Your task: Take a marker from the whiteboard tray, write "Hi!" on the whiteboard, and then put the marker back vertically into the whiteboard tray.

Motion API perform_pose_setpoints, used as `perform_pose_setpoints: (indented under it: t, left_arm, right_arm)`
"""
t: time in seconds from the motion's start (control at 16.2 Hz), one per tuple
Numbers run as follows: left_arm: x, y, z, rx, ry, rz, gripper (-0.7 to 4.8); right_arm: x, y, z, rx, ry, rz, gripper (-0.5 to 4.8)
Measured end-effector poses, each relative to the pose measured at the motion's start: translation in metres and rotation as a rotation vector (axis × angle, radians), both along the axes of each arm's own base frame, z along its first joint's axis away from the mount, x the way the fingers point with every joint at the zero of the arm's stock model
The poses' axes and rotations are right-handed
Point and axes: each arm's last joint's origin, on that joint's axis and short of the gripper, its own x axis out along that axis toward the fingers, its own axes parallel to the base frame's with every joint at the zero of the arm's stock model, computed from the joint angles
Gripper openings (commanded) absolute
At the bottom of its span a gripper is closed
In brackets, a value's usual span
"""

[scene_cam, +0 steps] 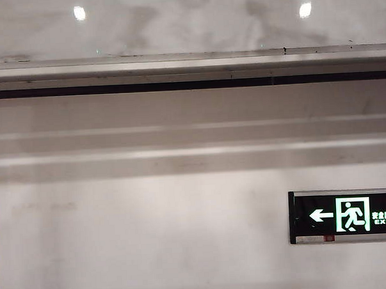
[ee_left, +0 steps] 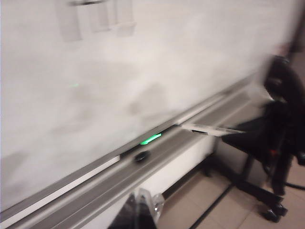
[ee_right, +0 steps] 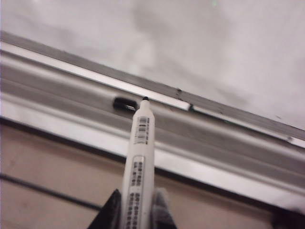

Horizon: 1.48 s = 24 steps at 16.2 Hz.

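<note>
Above whiteboard tray (ee_right: pixel 200 131), right pincer (ee_right: pixel 136 210) is gripping marker (ee_right: pixel 139 162), tip aiming at slot. Left pincer (ee_left: pixel 138 212) blurred, state unclear. Risk: misaligned tip is glancing off rim.

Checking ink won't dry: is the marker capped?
Uncapped: the marker, in the right gripper, shows a bare black tip.

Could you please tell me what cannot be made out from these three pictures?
- Both arms: absent from the exterior view, which shows only the whiteboard, the whiteboard tray and an exit sign.
- Left gripper: left wrist view is motion-blurred and the bottom edge cuts it off, so open or shut is unclear.
- Right gripper: fingers cropped by the frame edge; it holds the marker.
- Dark object in the tray: too small to identify.
</note>
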Motion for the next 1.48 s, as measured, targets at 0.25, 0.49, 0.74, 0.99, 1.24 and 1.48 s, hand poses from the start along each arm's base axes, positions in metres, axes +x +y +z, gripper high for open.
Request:
perform_pose_setpoints:
  t: [0.25, 0.49, 0.74, 0.99, 1.24, 1.48]
  left_arm:
    - [-0.001, -0.002, -0.003, 0.024, 0.017, 0.057, -0.06]
    - [-0.001, -0.002, -0.003, 0.025, 0.016, 0.065, -0.06]
    - [-0.001, -0.002, -0.001, 0.013, 0.001, 0.065, -0.06]
    - [-0.001, -0.002, -0.001, 0.010, -0.002, 0.065, -0.06]
    - [-0.001, -0.002, 0.001, -0.001, -0.016, 0.065, -0.06]
    - [-0.001, -0.002, 0.001, -0.002, -0.016, 0.065, -0.06]
  right_arm:
    - [0.019, 0.009, -0.035, 0.022, -0.027, 0.008, -0.01]
    - [0.036, 0.006, -0.070, 0.048, -0.051, -0.014, -0.01]
    - [0.047, 0.002, -0.094, 0.122, -0.113, -0.061, -0.01]
    - [0.053, -0.004, -0.094, 0.135, -0.145, -0.093, -0.01]
    - [0.064, -0.011, -0.103, 0.126, -0.122, -0.116, -0.01]
    - [0.072, -0.013, -0.110, 0.133, -0.103, -0.097, -0.01]
